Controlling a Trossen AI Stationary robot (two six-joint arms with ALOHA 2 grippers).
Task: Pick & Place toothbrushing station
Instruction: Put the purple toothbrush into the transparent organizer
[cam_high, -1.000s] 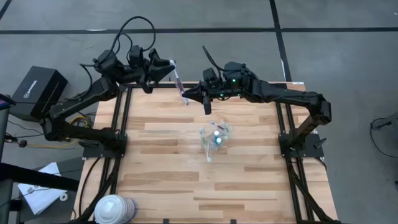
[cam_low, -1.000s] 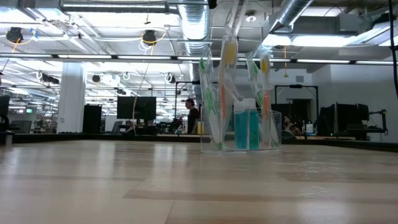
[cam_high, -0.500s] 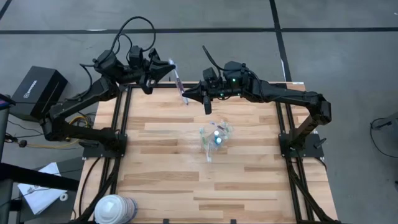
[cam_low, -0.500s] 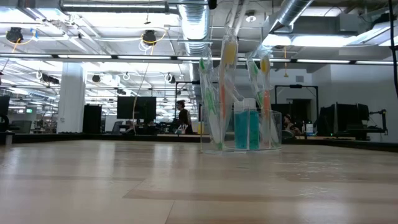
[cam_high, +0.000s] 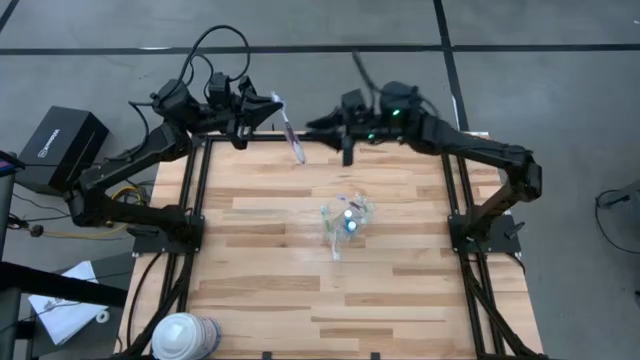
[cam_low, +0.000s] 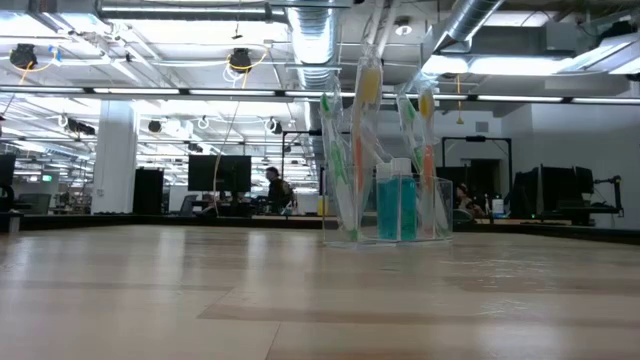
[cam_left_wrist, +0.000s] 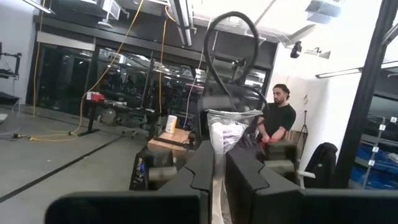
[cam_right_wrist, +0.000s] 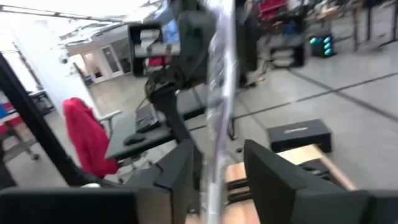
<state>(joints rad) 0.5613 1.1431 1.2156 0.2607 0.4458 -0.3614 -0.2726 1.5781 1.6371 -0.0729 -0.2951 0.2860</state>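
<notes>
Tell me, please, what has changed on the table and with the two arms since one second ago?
The right gripper has let go of the wrapped toothbrush and drawn back toward its own side, its jaws now open. The left gripper has closed on that toothbrush and now holds it at the table's far edge. The cup with its toothbrushes and blue tube has not moved.

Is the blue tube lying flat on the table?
No, the blue tube stands upright inside the see-through cup, beside the toothbrushes.
</notes>
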